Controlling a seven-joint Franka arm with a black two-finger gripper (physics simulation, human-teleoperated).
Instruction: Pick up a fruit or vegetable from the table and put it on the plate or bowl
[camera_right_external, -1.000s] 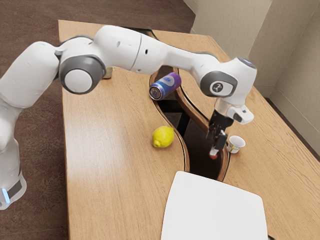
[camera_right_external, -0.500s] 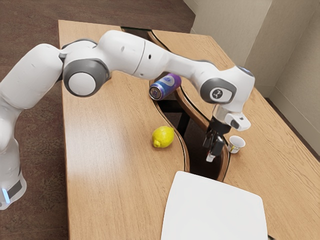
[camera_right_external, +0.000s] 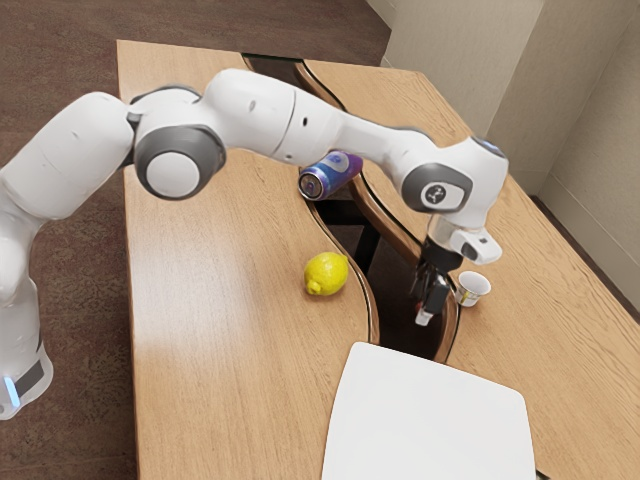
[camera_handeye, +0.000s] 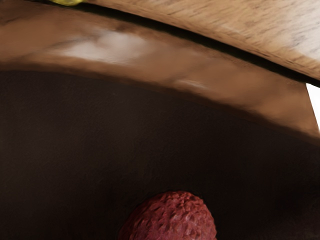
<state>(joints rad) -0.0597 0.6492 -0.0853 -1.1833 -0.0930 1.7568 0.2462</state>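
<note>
Fingers point straight down and stand close together, closed on a small red fruit with a bumpy skin. In the exterior view it is a small blob at their tips. Gripper hangs over the dark gap that curves between the two halves of the wooden table, so the fruit is off the table surface, above the dark opening. In the wrist view the fruit sits just under the hand, with the dark gap and its brown curved edge beyond. Small white cup stands upright just beside the gripper, on the exterior view's right, on the table half there; whether it touches the fingers cannot be told. White square plate lies nearer the camera than the gripper, bridging the near end of the gap; the fruit is not over it. Lemon rests on the table to the exterior view's left of the gripper, close to the gap's edge. Purple and blue can lies on its side farther back, at the gap's edge, under the forearm. The arm comes in from the exterior view's left.
</note>
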